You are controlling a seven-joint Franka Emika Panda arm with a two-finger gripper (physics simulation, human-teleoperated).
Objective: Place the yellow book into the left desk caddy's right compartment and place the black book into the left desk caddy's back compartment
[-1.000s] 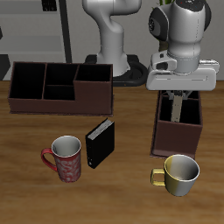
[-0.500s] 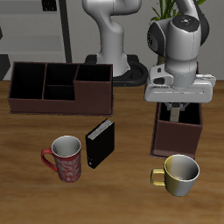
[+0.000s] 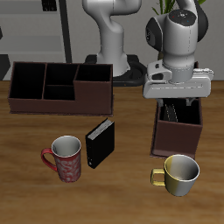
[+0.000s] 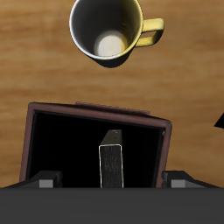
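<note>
Wood-grain tabletop (image 3: 131, 188) is seen under all the objects, with a grey wall and shelving behind. The left desk caddy (image 3: 178, 138), a dark maroon box with its narrow end toward the table's front edge, is overhung by the gripper (image 3: 178, 107), whose fingers are spread wide apart just above the caddy. In the wrist view the yellow book (image 4: 111, 158) is seen standing upright on its edge inside the right compartment (image 4: 61, 149), near that section's middle and clear of the walls; no finger is seen touching it. The black book (image 3: 100, 143) is stood upright on the table, well apart from that caddy and just beside a red patterned mug (image 3: 66, 158). A yellow mug (image 3: 179, 174) is placed in front of the left desk caddy, near its narrow end. A second caddy (image 3: 59, 87) is set farther back, showing its long side.
</note>
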